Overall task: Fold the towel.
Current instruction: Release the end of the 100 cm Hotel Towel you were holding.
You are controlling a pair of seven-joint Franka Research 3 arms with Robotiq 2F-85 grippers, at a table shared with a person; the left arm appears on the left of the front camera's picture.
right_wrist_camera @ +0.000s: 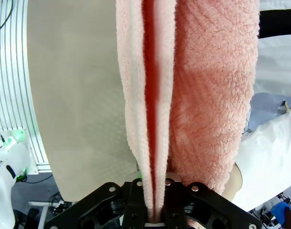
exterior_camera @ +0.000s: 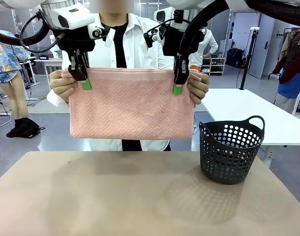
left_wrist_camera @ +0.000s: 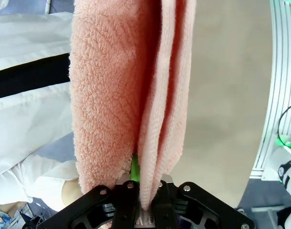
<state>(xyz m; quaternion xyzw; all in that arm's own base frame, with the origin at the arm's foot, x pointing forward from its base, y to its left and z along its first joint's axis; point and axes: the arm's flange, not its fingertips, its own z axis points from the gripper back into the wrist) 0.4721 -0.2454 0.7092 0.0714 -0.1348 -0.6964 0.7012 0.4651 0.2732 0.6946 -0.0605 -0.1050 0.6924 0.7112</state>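
Both tools are clamped shut on cloth. My left tool (exterior_camera: 85, 82) and right tool (exterior_camera: 177, 86) each pinch doubled layers at the top hem of the towel (exterior_camera: 132, 108), which hangs flat below them in the air. Just outboard of each tool, the person's hands (exterior_camera: 61, 84) grip the corners. I judge the towel soft, light and floppy, so the hem is the best hold. Beneath the tools the tabletop (exterior_camera: 115, 196) lies open, but the basket (exterior_camera: 231, 150) sits low, outboard of my right tool.

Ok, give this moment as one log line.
left gripper: shut on towel | right gripper: shut on towel | person's hands: holding top corners | towel: hangs above table
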